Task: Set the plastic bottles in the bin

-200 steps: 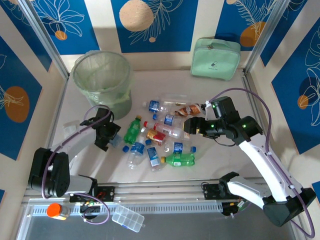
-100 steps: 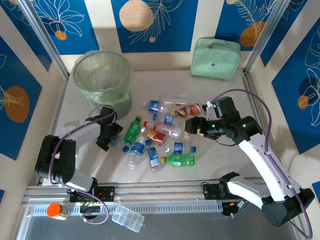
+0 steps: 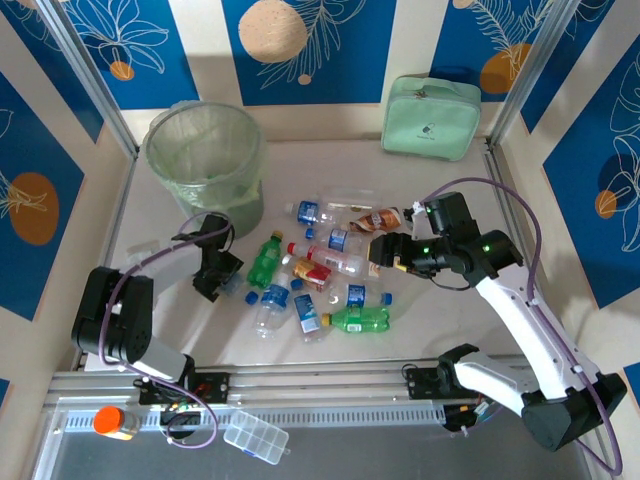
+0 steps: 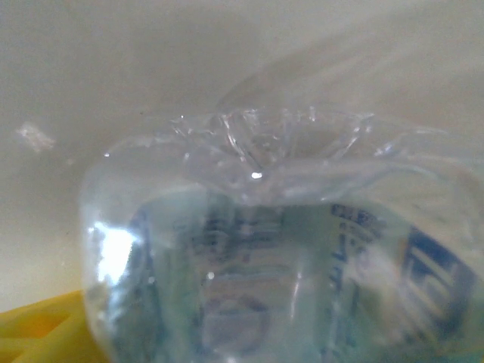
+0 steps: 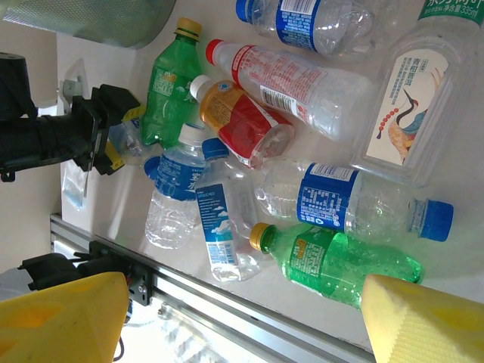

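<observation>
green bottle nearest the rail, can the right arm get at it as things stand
Probably yes. The green bottle lies with nothing on top of it, and the right gripper hangs open facing it. The blue-labelled bottle lies close beside it and might get nudged.

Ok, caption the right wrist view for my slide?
Right end effector open above scattered plastic bottles, with the left end effector at a small clear bottle beside a green bottle.
</observation>
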You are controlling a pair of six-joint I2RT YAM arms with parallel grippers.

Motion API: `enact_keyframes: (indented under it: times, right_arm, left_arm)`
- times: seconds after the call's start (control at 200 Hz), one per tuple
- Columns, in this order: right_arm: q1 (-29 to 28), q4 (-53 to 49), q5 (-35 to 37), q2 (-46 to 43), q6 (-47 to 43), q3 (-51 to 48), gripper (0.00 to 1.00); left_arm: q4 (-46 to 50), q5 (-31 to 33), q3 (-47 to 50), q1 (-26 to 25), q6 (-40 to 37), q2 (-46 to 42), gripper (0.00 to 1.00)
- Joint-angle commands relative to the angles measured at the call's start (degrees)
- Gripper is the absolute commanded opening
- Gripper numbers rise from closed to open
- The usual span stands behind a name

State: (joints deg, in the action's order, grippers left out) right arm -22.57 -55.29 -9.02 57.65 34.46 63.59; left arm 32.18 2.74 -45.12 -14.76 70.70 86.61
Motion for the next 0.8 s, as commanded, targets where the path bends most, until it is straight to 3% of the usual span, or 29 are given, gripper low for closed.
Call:
enact_keyframes:
  times: [0.0, 0.49, 0.79]
  right_arm:
    - [0.3, -0.4, -1.3, 0.2, -1.0, -0.4, 0.81]
    - [0.2, 0.3, -1.3, 0.5, -0.9, -0.4, 0.81]
    - [0.2, 0.2, -0.5, -0.1, -0.4, 0.5, 0.81]
  left_arm:
    - [2.2, -0.2, 2.2, -0.1, 1.1, -0.9, 0.73]
    - [8.6, -0.3, 4.6, -0.1, 1.6, -8.4, 0.56]
    - [15.1, 0.1, 1.9, -0.2, -0.1, -17.2, 0.55]
